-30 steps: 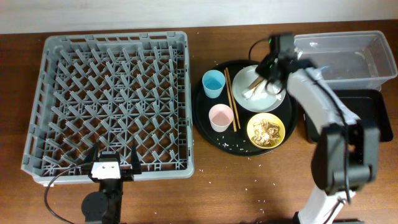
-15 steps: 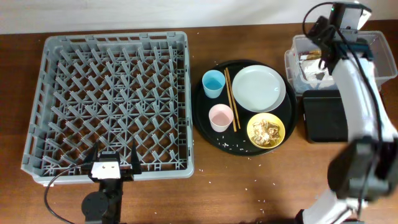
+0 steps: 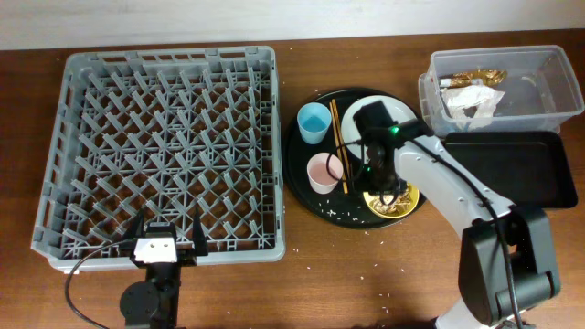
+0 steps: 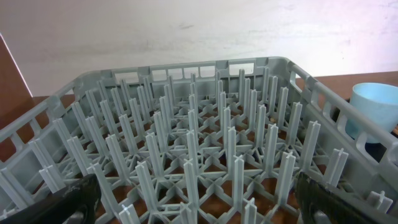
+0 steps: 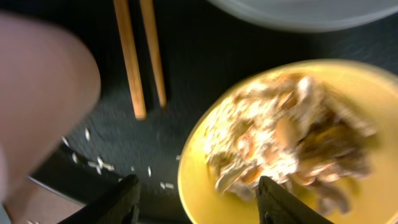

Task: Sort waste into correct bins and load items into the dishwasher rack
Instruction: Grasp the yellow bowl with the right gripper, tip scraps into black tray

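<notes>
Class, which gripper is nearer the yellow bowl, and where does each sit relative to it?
Right. The right gripper hovers just above the yellow bowl, jaws open over its food scraps. The left gripper sits far off, at the grey rack's near edge.

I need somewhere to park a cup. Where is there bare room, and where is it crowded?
Free: the dishwasher rack, the shallow black tray beside the right arm, and the wood in front of the round black tray, bar a few crumbs. Crowded: the round black tray, with dishes and the right gripper over it.
</notes>
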Robot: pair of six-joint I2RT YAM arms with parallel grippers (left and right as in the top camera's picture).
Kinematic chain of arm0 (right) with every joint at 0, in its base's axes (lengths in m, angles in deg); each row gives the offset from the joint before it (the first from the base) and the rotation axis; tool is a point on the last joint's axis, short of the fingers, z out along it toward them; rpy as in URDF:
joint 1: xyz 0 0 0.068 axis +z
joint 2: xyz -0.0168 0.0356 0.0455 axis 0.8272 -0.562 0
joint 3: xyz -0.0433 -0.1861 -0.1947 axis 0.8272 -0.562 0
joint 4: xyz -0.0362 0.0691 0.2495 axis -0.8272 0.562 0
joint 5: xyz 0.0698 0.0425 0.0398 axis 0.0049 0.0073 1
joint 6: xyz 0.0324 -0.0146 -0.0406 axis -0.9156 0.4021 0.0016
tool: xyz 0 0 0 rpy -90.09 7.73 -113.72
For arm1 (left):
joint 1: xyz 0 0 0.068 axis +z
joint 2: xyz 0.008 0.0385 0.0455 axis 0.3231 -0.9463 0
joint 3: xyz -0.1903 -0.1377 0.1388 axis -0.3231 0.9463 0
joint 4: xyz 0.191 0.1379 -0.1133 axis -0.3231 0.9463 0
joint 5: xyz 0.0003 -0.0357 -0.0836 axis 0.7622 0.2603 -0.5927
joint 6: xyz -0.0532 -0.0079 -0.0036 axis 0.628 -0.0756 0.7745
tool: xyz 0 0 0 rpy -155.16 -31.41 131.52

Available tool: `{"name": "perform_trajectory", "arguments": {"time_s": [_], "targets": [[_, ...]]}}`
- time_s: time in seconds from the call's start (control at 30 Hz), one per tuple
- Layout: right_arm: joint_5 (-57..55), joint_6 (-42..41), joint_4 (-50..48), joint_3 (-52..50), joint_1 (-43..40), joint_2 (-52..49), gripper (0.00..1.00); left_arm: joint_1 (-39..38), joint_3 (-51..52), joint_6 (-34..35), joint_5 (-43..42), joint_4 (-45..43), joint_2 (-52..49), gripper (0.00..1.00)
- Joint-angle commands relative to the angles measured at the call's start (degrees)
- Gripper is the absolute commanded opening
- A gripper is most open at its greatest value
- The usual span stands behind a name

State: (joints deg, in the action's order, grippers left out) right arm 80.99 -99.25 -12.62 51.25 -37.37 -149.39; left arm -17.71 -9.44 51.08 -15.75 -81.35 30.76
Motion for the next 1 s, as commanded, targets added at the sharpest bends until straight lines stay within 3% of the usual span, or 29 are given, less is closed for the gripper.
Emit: {"name": "perform_trajectory", "arguments": {"time_s": [0.0,0.07,0.17,0.2,0.23,0.27,0.37,0.47,0.6,0.73,0.8,0.97], "targets": [[1.07,3.76,-3.13,-4.52,2.34,0.11,0.61,0.04,0.17,-0.94,-0.26,0.26,0.22,0.99],[0.87,3.76,-4.22,-5.79,2.6,0.11,0.42,0.04,0.17,-0.94,-0.26,0.26,0.22,0.99],[0.87,3.76,-4.79,-6.23,2.6,0.11,0.38,0.04,0.17,-0.94,-0.26,0.26,0.22,0.99],[0.87,3.78,-5.16,-6.54,2.6,0.11,0.31,0.04,0.17,-0.94,-0.26,0.26,0.22,0.99],[0.87,3.76,-5.22,-6.54,2.6,0.11,0.12,0.04,0.17,-0.94,-0.26,0.26,0.22,0.99],[0.85,3.76,-5.2,-6.54,2.6,0.11,0.04,0.04,0.17,-0.94,-0.26,0.26,0.22,0.99],[0.96,3.72,-4.09,-5.01,2.54,1.07,0.04,0.04,0.17,-0.94,-0.26,0.26,0.22,0.99],[0.92,3.74,3.78,6.12,0.33,9.29,0.04,0.04,0.17,-0.94,-0.26,0.26,0.22,0.99],[6.29,5.51,6.12,9.38,-15.56,18.21,0.04,0.04,0.17,-0.94,-0.26,0.26,0.22,0.99],[29.11,12.35,-0.98,5.84,-36.22,17.05,0.04,0.04,0.17,-0.94,-0.26,0.26,0.22,0.99],[43.34,14.29,-8.57,-0.81,-47.06,16.7,0.04,0.04,0.17,-0.94,-0.26,0.26,0.22,0.99],[57.57,14.25,-26.08,-12.63,-57.0,11.37,0.04,0.04,0.17,-0.94,-0.26,0.26,0.22,0.99]]}}
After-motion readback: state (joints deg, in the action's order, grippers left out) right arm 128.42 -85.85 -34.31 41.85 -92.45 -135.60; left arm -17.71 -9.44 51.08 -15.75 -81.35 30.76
